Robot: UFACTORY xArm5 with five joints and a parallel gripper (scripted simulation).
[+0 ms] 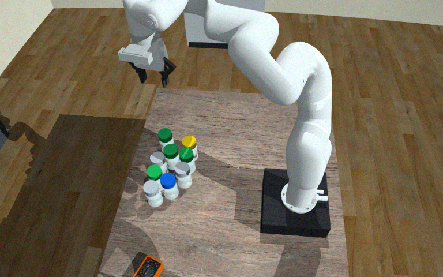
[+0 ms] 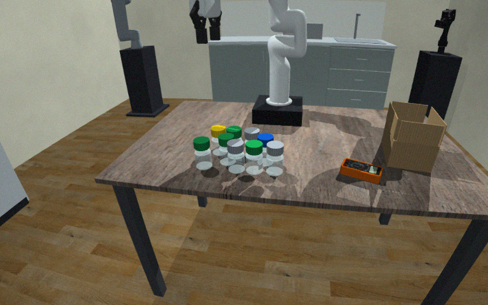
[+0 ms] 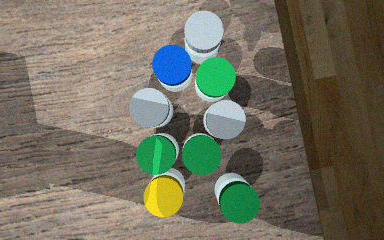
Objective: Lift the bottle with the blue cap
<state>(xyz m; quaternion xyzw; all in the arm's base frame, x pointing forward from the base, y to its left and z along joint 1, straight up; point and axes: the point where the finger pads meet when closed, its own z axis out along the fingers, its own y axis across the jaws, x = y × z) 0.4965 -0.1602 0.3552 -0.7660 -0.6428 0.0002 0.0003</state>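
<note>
The blue-capped bottle stands upright in a tight cluster of clear bottles on the wooden table. It also shows in the exterior view and in the wrist view. A grey-capped bottle and a green-capped bottle touch or nearly touch it. Another grey-capped bottle stands close on its other side. My gripper is open and empty, high above the table, well above the cluster. Its fingers do not show in the wrist view.
Several more green-capped bottles, a grey one and a yellow-capped one stand upright in the cluster. An orange multimeter and an open cardboard box lie to the side. The arm's black base sits on the table.
</note>
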